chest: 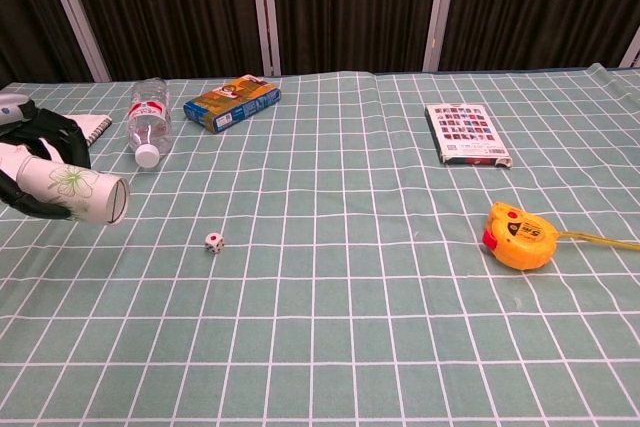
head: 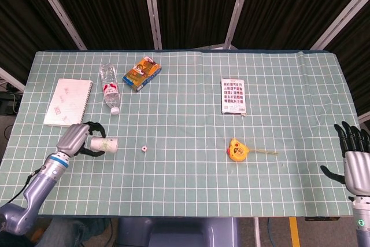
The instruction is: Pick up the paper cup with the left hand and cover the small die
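**Cup held sideways at the near left, die uncovered**

The left hand (head: 74, 139) sits near the left edge of the table (head: 185, 189), its fingers curled around the paper cup (head: 104, 144). The cup lies on its side in that grasp, open mouth facing right toward the small die (head: 144, 149). From the chest view the cup looks lifted clear of the green gridded cloth, though I can't be certain of it. The die rests on the cloth just right of the cup's mouth, apart from it.

The right hand (head: 354, 161) is at the near right corner, well away from everything, fingers spread upright and holding nothing.

Farther back on the left lie a spiral notebook (head: 69, 102), a water bottle (head: 109, 88) on its side, and a blue and orange box (head: 141, 73). A flat pack of cards (head: 233, 96) lies far right of centre, and nearer, an orange tape measure (head: 237, 150) with a short length of tape drawn out to the right.
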Controlling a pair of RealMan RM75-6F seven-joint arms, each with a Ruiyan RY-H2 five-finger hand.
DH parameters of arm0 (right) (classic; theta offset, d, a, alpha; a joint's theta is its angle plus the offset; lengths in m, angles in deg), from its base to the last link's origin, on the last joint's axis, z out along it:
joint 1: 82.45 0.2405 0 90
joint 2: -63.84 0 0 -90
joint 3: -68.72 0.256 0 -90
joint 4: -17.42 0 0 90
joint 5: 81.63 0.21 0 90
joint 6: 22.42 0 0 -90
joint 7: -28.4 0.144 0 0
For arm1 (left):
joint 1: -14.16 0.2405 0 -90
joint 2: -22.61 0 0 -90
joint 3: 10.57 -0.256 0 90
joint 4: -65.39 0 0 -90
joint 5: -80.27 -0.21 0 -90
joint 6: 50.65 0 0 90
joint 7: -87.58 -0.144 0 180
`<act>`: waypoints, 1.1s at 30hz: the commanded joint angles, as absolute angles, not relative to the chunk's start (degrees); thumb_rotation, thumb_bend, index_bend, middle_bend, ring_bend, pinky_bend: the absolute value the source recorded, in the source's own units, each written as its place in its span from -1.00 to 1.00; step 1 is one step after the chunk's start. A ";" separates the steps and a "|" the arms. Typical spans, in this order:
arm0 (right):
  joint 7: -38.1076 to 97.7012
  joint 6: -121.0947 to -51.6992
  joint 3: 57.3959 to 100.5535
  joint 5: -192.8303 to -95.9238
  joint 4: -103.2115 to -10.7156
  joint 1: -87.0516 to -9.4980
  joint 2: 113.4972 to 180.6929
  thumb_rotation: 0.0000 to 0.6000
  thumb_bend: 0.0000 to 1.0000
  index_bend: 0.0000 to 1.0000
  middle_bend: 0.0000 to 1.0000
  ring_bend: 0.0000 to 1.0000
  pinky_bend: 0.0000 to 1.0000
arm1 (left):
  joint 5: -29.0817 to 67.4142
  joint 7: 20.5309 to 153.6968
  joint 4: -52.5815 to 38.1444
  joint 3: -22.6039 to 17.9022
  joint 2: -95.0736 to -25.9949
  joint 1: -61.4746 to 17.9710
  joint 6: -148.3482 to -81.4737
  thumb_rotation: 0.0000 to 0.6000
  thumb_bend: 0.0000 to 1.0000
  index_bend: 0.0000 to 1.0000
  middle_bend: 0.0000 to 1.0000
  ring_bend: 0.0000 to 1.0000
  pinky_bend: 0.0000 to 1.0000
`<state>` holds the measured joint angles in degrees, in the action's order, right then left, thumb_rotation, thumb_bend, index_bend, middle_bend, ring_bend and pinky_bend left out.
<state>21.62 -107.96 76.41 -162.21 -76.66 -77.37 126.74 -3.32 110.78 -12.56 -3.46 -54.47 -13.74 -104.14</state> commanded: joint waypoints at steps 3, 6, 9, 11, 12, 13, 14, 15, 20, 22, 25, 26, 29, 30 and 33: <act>21.28 -107.90 76.42 -162.15 -76.71 -77.27 126.96 1.00 -1.00 -1.00 -1.00 -1.00 -1.00 | -2.78 117.58 -7.10 -4.83 -54.80 -15.23 -100.41 1.00 -1.00 0.00 -0.27 -0.38 -0.19; 21.24 -107.96 76.53 -161.93 -76.63 -77.27 127.04 1.00 -1.00 -1.00 -1.00 -1.00 -1.00 | -3.26 118.04 -5.33 -5.68 -55.40 -15.46 -100.39 1.00 -1.00 -0.24 -0.55 -0.61 -0.36; 20.94 -107.96 76.38 -162.27 -76.46 -77.16 127.29 1.00 -1.00 -1.00 -1.00 -1.00 -1.00 | -4.83 116.16 -5.01 -7.10 -54.87 -15.87 -100.54 1.00 -1.00 -0.85 -0.96 -0.96 -0.82; 20.82 -108.03 76.30 -162.42 -76.48 -77.17 127.36 1.00 -1.00 -1.00 -1.00 -1.00 -1.00 | -6.48 109.88 -5.20 -7.18 -54.55 -15.46 -104.45 1.00 -1.00 -1.00 -1.00 -1.00 -0.99; 20.81 -108.05 76.30 -162.40 -76.50 -77.18 127.36 1.00 -1.00 -1.00 -1.00 -1.00 -1.00 | -6.41 108.27 -5.59 -7.13 -54.62 -15.12 -105.39 1.00 -1.00 -1.00 -1.00 -1.00 -1.00; 20.85 -108.05 76.31 -162.37 -76.54 -77.19 127.35 1.00 -1.00 -1.00 -1.00 -1.00 -1.00 | -6.60 105.32 -6.27 -7.09 -54.55 -14.80 -106.79 1.00 -1.00 -1.00 -1.00 -1.00 -1.00; 20.88 -108.06 76.32 -162.35 -76.57 -77.20 127.33 1.00 -1.00 -1.00 -1.00 -1.00 -1.00 | -6.73 103.23 -6.88 -7.11 -54.41 -14.62 -107.53 1.00 -1.00 -1.00 -1.00 -1.00 -1.00; 20.92 -108.07 76.34 -162.34 -76.60 -77.20 127.30 1.00 -1.00 -1.00 -1.00 -1.00 -1.00 | -6.90 99.93 -8.04 -7.22 -54.06 -14.40 -108.44 1.00 -1.00 -1.00 -1.00 -1.00 -1.00; 21.03 -108.46 76.21 -162.84 -76.89 -77.32 127.10 1.00 -1.00 -1.00 -1.00 -1.00 -1.00 | -8.42 71.98 -14.30 -7.82 -54.37 -12.74 -114.60 1.00 -1.00 -1.00 -1.00 -1.00 -1.00; 21.17 -108.46 76.19 -162.84 -76.93 -77.36 127.03 1.00 -1.00 -1.00 -1.00 -1.00 -1.00 | -6.73 63.85 -15.74 -7.77 -55.07 -12.10 -114.85 1.00 -1.00 -1.00 -1.00 -1.00 -1.00; 21.48 -108.45 76.19 -162.89 -76.93 -77.37 126.90 1.00 -1.00 -1.00 -1.00 -1.00 -1.00 | -3.07 46.81 -17.92 -7.53 -57.32 -11.21 -115.71 1.00 -1.00 -1.00 -1.00 -1.00 -1.00; 21.59 -108.44 76.19 -162.91 -76.92 -77.37 126.85 1.00 -1.00 -1.00 -1.00 -1.00 -1.00 | -2.45 42.71 -18.00 -7.45 -58.44 -11.16 -116.19 1.00 -1.00 -1.00 -1.00 -1.00 -1.00; 21.91 -108.38 76.18 -162.93 -76.88 -77.38 126.73 1.00 -1.00 -1.00 -1.00 -1.00 -1.00 | -2.22 35.23 -15.62 -7.25 -62.48 -11.66 -117.55 1.00 -1.00 -1.00 -1.00 -1.00 -1.00; 22.02 -108.34 76.22 -162.87 -76.83 -77.36 126.68 1.00 -1.00 -1.00 -1.00 -1.00 -1.00 | -2.69 34.07 -13.67 -6.97 -64.19 -12.15 -118.00 1.00 -1.00 -0.99 -1.00 -1.00 -1.00; 22.26 -108.22 76.27 -162.74 -76.74 -77.33 126.62 1.00 -1.00 -1.00 -1.00 -1.00 -1.00 | -2.50 33.00 -9.44 -6.30 -67.41 -12.90 -118.38 1.00 -1.00 -0.98 -1.00 -1.00 -1.00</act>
